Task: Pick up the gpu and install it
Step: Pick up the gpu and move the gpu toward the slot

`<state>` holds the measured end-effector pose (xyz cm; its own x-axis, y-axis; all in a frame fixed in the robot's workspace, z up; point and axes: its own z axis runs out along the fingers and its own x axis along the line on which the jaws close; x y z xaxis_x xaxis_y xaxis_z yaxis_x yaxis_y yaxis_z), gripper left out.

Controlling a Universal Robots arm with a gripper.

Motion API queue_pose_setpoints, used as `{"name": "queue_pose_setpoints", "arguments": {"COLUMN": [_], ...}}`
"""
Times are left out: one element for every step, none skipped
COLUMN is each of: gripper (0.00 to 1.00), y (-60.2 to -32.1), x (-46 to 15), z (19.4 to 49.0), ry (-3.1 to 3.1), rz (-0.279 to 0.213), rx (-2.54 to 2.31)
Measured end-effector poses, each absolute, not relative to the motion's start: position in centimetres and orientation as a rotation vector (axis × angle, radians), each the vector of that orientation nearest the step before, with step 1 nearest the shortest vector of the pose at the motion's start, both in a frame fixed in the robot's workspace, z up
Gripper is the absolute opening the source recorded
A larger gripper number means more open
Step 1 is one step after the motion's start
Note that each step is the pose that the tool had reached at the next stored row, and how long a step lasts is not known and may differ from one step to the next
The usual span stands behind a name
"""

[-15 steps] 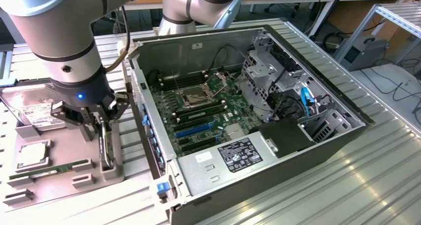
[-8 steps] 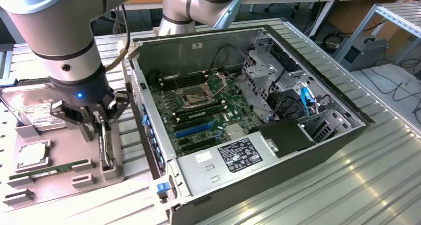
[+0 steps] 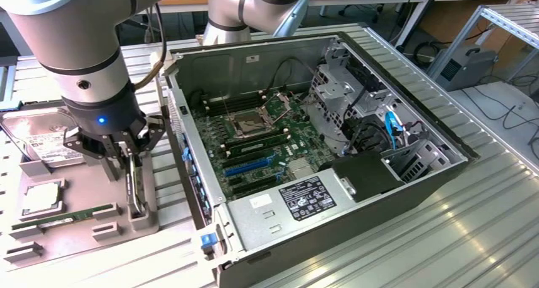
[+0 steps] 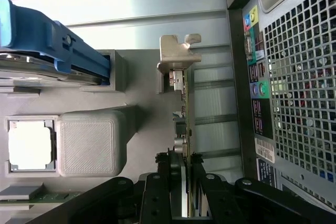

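Exterior view: the gripper [image 3: 126, 167] is down on the gpu [image 3: 132, 187], which stands on edge in a grey slotted holder [image 3: 141, 222] on the parts tray [image 3: 84, 174]. The tray sits to the exterior view's left of the open PC case [image 3: 450, 155]. The hard drive [image 3: 34, 139], CPU [image 3: 40, 199] and memory stick [image 3: 63, 217] are on the same tray, untouched. The motherboard [image 3: 252, 143] is exposed, with no card in its slots.

Wrist view: the gripper [image 4: 180, 174] has one finger on each side of the gpu [image 4: 185, 116], and the jaws look clamped on the card's upper edge. The silvery end bracket [image 4: 178, 56] is at the far end, beside the case's rear panel [image 4: 299, 77]. The card's lower edge appears seated in the holder, so nothing is lifted.

Step, as I read it: pick-up, grasp made, card not out yet. Judgement: any lift needs to go straight along the holder slot with the card upright. Tilting it would likely jam it or snag the bracket.
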<state>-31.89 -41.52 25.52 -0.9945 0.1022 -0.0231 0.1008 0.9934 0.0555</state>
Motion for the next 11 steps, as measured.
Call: {"name": "queue_pose_setpoints", "arguments": {"gripper": [0.27,0.27,0.27,0.27,0.27,0.27,0.27,0.27,0.27,0.27,0.27], "y": [-41.52,-41.52,-41.52,-41.52,-41.52,-41.52,-41.52,-41.52,-41.52,-41.52,-41.52], "x": [-31.89,-31.89,-31.89,-31.89,-31.89,-31.89,-31.89,-31.89,-31.89,-31.89,-31.89], "z": [25.55,25.58,25.61,25.63,25.66,25.69,25.72,25.75,25.78,25.81,25.87], "ry": [3.111,3.111,3.11,3.111,3.111,3.111,3.111,3.111,3.111,3.111,3.111], "rz": [0.085,0.085,0.085,0.085,0.085,0.085,0.085,0.085,0.085,0.085,0.085], "rx": [0.158,0.158,0.158,0.158,0.158,0.158,0.158,0.158,0.158,0.158,0.158]}}
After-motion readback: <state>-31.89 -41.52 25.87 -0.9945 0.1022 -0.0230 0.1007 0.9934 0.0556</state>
